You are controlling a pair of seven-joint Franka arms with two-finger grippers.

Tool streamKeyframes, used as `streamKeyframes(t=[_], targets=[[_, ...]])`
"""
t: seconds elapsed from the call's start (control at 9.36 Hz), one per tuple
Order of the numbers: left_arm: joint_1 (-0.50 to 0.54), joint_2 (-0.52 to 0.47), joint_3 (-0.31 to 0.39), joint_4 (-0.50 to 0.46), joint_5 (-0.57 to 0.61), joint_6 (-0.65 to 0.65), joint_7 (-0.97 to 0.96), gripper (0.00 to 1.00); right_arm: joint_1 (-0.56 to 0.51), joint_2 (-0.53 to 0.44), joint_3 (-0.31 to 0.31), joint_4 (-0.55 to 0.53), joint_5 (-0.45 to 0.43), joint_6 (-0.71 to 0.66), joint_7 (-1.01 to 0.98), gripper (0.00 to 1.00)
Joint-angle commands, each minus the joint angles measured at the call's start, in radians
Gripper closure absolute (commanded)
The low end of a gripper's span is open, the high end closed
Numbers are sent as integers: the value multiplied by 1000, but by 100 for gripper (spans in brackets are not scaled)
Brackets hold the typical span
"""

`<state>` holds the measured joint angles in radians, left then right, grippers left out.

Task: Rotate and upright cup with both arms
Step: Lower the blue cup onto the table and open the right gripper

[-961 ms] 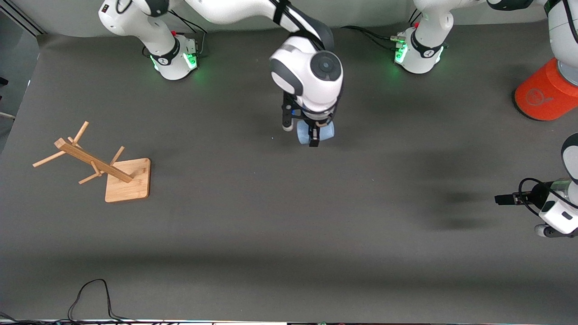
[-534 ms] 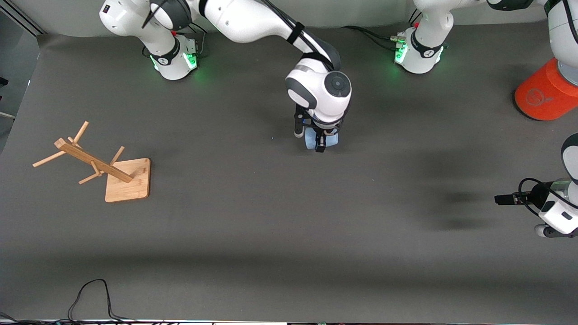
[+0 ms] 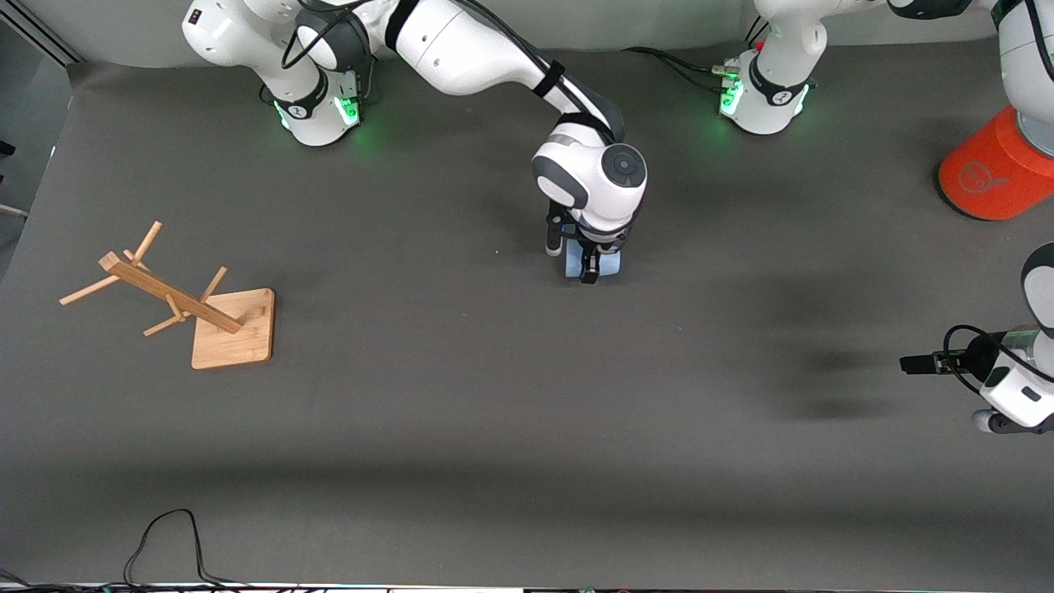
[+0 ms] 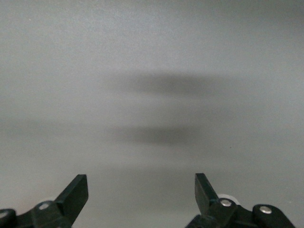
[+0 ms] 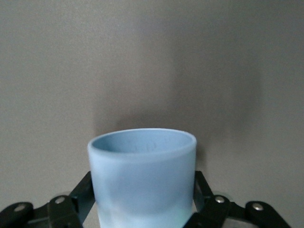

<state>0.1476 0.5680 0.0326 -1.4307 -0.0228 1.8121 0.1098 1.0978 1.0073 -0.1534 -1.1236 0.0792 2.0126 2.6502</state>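
Grey cloth covers the surface. Between the right gripper's [image 5: 142,209] jaws, set against its sides, the cup [image 5: 142,175] is seen lying on its side; it is judged light, stiff, smooth, best held mid-wall. Left gripper [image 4: 141,194] jaws are spread wide, empty.

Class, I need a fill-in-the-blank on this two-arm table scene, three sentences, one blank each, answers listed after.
1. The right tool has its fingers on either side of a pale ____ cup.
2. The left tool is ____, with nothing between its fingers.
3. The wooden rack lies toward the ____ arm's end of the table.

Answers: blue; open; right
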Motion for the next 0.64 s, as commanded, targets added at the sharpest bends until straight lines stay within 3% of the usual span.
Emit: streamKeyframes(t=[0.0, 0.21, 0.53], targets=[[-23, -16, -8, 15, -20, -39, 5, 0, 8, 25, -15, 38, -13, 8, 30, 0], [-42, -37, -16, 18, -95, -80, -18, 0, 7, 19, -17, 36, -15, 11, 27, 0], [-72, -80, -14, 13, -98, -122, -65, 0, 2, -44, -17, 31, -12, -12, 16, 0]])
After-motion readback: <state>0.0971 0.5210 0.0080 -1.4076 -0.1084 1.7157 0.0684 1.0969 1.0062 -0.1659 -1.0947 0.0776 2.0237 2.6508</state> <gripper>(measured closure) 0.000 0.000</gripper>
